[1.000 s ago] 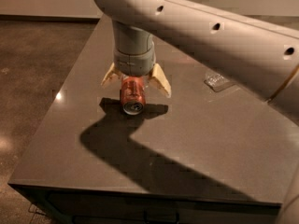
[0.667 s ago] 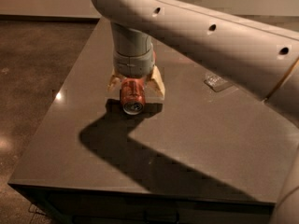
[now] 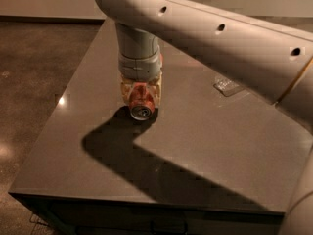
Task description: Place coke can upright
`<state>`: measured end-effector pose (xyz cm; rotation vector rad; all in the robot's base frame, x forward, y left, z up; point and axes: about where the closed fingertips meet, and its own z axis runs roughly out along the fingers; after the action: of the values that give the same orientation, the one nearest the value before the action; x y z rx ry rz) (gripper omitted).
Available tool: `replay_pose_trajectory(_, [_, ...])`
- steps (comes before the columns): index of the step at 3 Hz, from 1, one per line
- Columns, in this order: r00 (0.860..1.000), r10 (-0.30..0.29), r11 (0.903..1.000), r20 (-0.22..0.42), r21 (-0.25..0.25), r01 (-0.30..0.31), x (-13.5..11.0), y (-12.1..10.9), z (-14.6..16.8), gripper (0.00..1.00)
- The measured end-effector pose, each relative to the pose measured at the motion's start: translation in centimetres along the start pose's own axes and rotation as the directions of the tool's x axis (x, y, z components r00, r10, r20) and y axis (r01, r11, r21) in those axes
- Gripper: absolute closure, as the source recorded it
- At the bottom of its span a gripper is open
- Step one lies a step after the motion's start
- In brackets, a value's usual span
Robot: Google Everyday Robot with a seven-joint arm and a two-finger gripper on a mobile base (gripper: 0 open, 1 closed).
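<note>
The coke can (image 3: pixel 140 106) lies on its side on the dark grey table (image 3: pixel 205 146), its silver end facing the camera. My gripper (image 3: pixel 141 96) comes straight down on it from above. Its two pale fingers are closing on the can's left and right sides. The can's red-orange body shows plainly between the fingers. The can looks to be touching the table top or just above it.
A small clear plastic item (image 3: pixel 228 86) lies flat on the table to the right of the gripper. My arm (image 3: pixel 215 38) spans the upper right of the view and casts a broad shadow across the table's middle. The table's left and front edges drop to the floor.
The fingers, spread wide beside the can a second ago, are closing onto its sides. The can lies where it was.
</note>
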<state>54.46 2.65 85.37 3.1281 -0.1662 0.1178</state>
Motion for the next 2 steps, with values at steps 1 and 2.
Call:
replay_pose_trajectory(1, [0.997,0.065,0.9976,0.033,0.023,-0.066,-0.6,0.1,-1.7,0.87])
replay_pose_trajectory(2, [0.974,0.195,0.9764,0.119,0.071,-0.204,-0.2,-1.3,-3.3,1.00])
